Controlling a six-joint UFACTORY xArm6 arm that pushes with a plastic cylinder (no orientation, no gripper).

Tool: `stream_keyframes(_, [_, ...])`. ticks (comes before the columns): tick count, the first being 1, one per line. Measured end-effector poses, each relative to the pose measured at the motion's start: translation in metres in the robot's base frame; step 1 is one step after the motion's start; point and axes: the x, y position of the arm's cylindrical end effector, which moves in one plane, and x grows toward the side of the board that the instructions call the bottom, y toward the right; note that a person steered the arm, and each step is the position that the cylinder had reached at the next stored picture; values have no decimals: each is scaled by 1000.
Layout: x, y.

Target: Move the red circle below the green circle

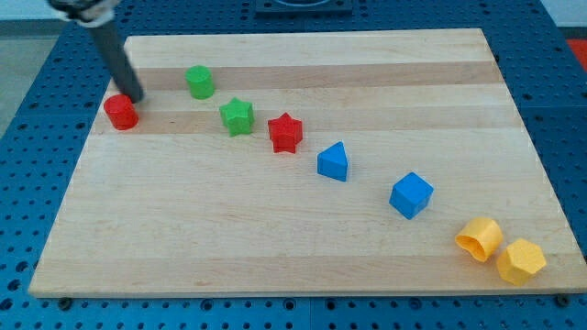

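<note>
The red circle [120, 112] sits near the board's left edge, in the upper left of the view. The green circle [200, 82] lies to its right and a little higher. My tip [137, 97] is at the red circle's upper right edge, touching or almost touching it, between the two circles. The dark rod slants up from the tip toward the view's top left.
A green star [237, 116] and a red star [285, 133] lie right of the circles. Two blue blocks [334, 162] [411, 194] follow diagonally. Two yellow blocks [481, 238] [520, 260] sit at the lower right. The wooden board [303, 238] ends close to the red circle's left.
</note>
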Motion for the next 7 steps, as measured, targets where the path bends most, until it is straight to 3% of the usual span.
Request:
stream_keyframes(1, [3,3])
stream_keyframes(2, [-33,5])
stream_keyframes(4, [-44,-35])
stream_keyframes(6, [-10,-70])
stream_keyframes(7, [30,-69])
